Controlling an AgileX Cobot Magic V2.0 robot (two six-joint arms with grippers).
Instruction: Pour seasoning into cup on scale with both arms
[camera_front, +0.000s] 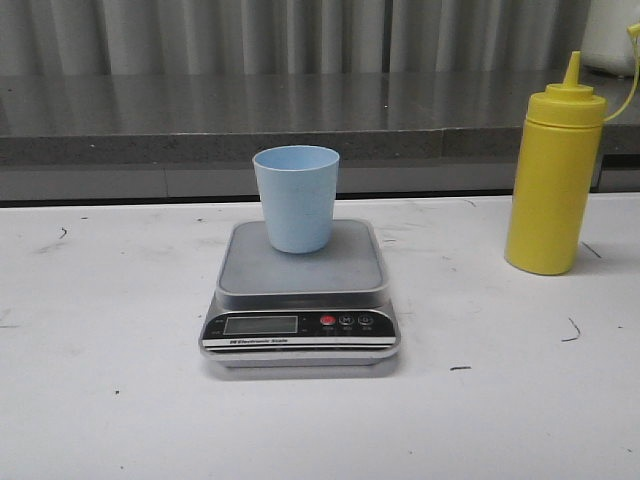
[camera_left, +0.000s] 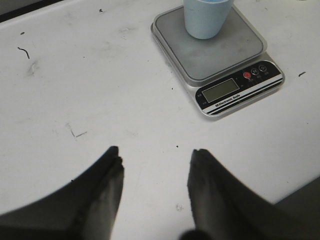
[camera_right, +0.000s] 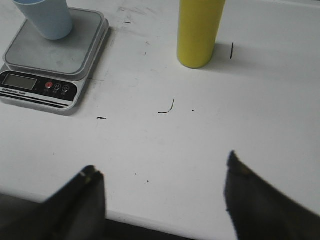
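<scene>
The pale blue cup stands upright on the grey platform of the scale at the table's middle. It also shows as cup on scale, and as cup on scale. The yellow seasoning bottle stands upright at the right, capped, apart from the scale; its lower body is seasoning. My left gripper is open over bare table, short of the scale. My right gripper is open near the table's front edge, well short of the bottle. Neither arm shows in the front view.
A grey ledge and ribbed wall run behind the white table. The table's front edge lies between the right fingers. Small dark marks dot the tabletop.
</scene>
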